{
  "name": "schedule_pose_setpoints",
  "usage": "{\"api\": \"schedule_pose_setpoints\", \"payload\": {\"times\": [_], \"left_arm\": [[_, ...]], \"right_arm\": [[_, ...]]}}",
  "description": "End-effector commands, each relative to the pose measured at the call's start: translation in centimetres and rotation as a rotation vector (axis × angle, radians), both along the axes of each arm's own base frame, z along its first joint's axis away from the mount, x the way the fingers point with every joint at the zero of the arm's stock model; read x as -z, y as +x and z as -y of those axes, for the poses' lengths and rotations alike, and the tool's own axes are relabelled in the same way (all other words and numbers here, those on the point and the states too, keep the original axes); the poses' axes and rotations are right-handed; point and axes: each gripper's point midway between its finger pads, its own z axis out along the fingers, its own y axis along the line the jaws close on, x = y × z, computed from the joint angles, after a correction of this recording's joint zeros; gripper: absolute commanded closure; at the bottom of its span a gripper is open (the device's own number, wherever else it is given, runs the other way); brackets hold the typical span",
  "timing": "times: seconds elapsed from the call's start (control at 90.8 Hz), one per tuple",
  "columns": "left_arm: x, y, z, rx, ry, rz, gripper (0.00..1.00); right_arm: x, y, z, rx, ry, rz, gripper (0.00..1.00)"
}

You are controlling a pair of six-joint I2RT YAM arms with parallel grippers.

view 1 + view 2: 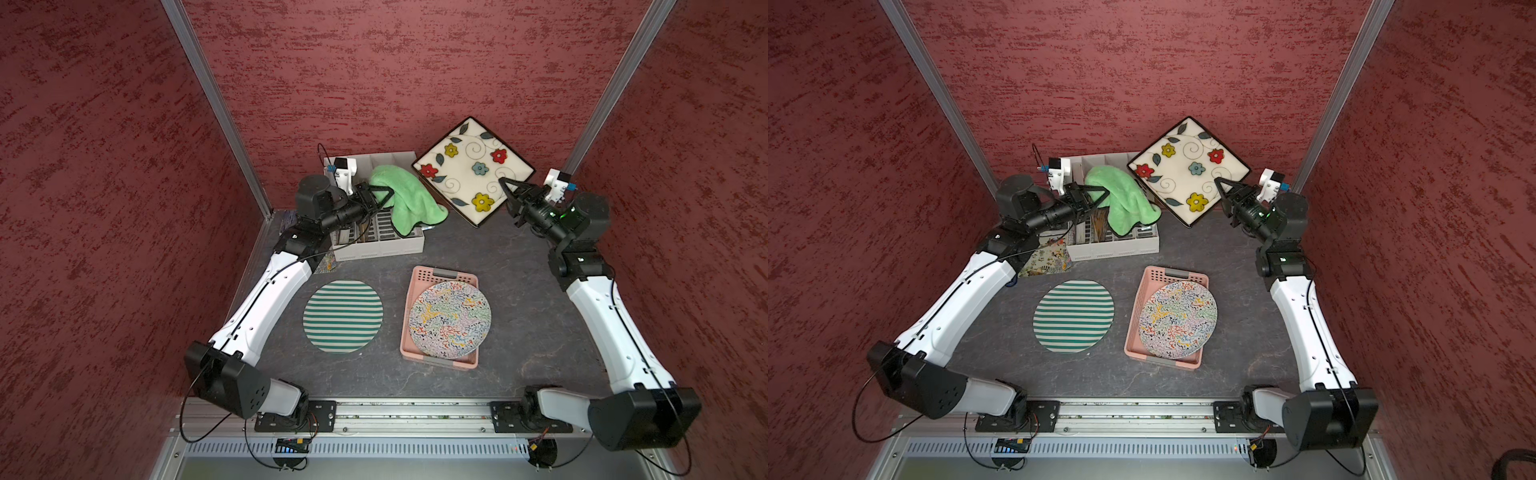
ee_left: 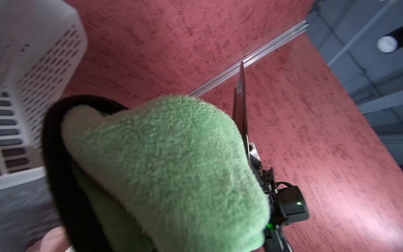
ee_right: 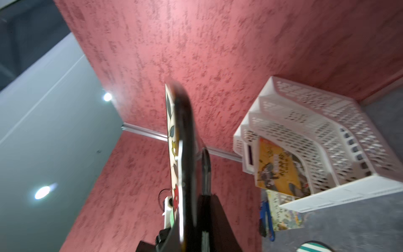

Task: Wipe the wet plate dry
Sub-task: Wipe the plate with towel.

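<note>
While the left claw (image 1: 386,195) clamps the green cloth (image 1: 409,199) at upper centre, the flowered plate (image 1: 471,170) stands tilted just right of it, its edge pinched by the right claw (image 1: 503,183). Both are picked up, and the wiping itself probably remains.

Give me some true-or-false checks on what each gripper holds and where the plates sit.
1. The right gripper is shut on the edge of the square floral plate. True.
2. The left gripper is open and empty. False: it is shut on the green towel.
3. The striped round plate sits in the pink tray. False: it lies on the bare table; the squiggle-patterned plate is in the tray.
4. Two round plates are in both top views. True.
</note>
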Motion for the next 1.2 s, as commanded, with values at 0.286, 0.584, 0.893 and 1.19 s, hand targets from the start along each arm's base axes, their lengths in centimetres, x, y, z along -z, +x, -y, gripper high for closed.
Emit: {"api": "schedule_pose_setpoints", "payload": {"times": [0.286, 0.584, 0.893, 1.19], "left_arm": [[-13.0, -4.7, 1.8, 0.268, -0.371, 0.36, 1.0], [-17.0, -7.6, 5.7, 0.394, -0.566, 0.432, 1.0], [-15.2, -8.5, 10.3, 0.489, -0.693, 0.357, 1.0], [-18.9, -6.7, 2.6, 0.314, -0.668, 0.469, 1.0]], "right_arm": [[-8.6, -6.1, -4.7, -0.313, 0.184, 0.364, 1.0], [-9.5, -7.0, -9.5, -0.449, 0.2, 0.421, 1.0], [-14.2, 1.5, -5.0, -0.169, 0.191, 0.47, 1.0], [-9.9, -2.8, -7.9, -0.346, 0.134, 0.442, 1.0]]}}
